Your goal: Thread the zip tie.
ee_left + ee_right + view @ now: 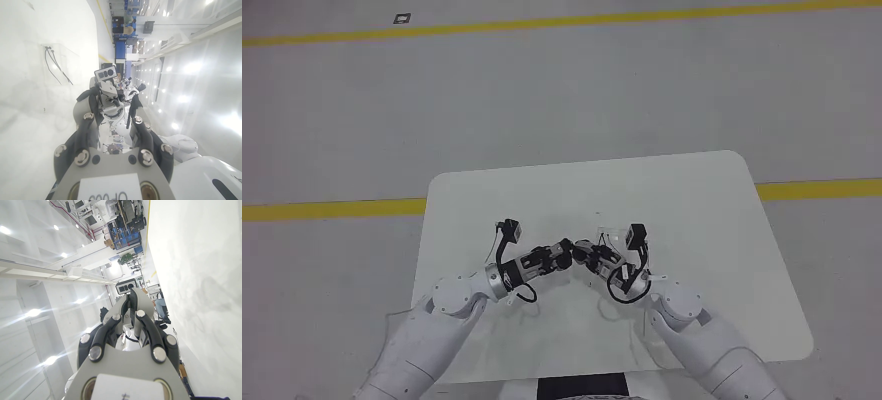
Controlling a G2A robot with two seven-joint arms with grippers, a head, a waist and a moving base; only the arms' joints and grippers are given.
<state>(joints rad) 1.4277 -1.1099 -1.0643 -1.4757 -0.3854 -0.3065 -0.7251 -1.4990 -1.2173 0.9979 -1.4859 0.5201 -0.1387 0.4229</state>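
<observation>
Above the middle of the white table [692, 200], my two grippers meet tip to tip. My left gripper [109, 98] [560, 251] is open, its black-wrapped fingertips [136, 101] wide apart, with the right arm's wrist straight ahead between them. A thin black strip [129, 118], likely a zip tie, runs along the inner side of one left finger; I cannot tell what holds it. My right gripper [132, 294] [585, 253] has its fingers pressed together, and nothing shows between the pads.
A clear tray [72, 54] [611, 238] holding a few black zip ties [54, 63] lies on the table just beyond the grippers. The table's far and side areas are bare white surface. A yellow floor line [332, 210] runs behind the table.
</observation>
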